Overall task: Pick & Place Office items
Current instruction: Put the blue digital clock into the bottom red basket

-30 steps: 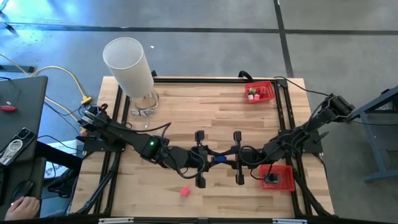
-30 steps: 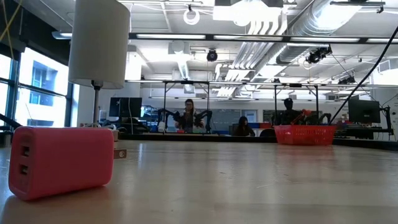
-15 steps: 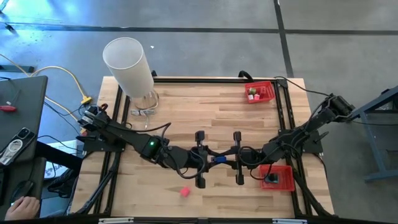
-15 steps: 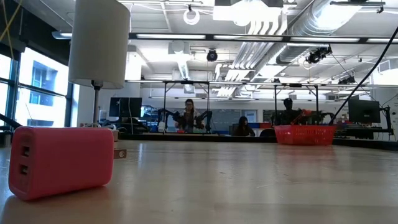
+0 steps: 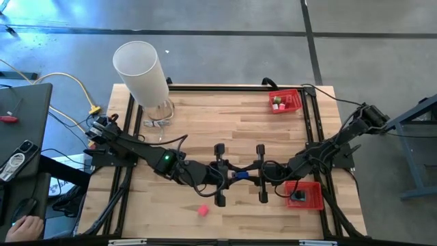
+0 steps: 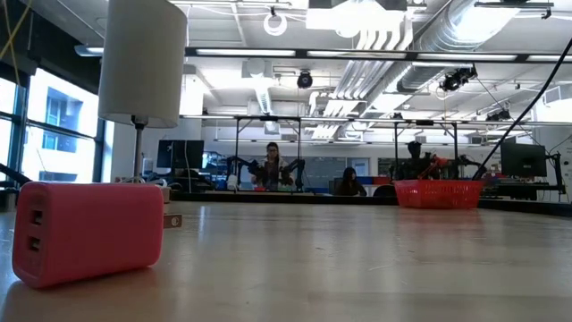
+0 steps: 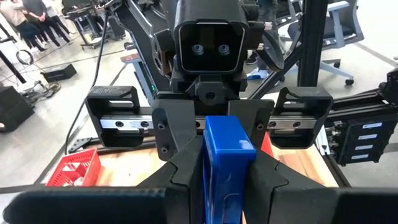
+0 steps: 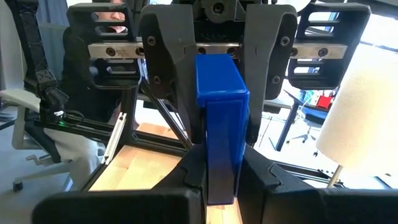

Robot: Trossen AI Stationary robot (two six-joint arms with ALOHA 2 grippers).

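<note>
The blue block [image 5: 240, 175] sits at the centre of the high view, pinched from both sides: my left gripper [image 5: 221, 183] and my right gripper [image 5: 261, 182] each clamp one end. A pink block [image 5: 203, 211] lies lower centre-left, on the table [image 5: 205, 130].

A blue block [image 5: 241, 175] sits between dark fingers; a pink piece [image 5: 203, 211] lies on the pale striped wood table [image 5: 205, 130], near red trays [image 5: 285, 101] and a white cylinder [image 5: 141, 72]
</note>
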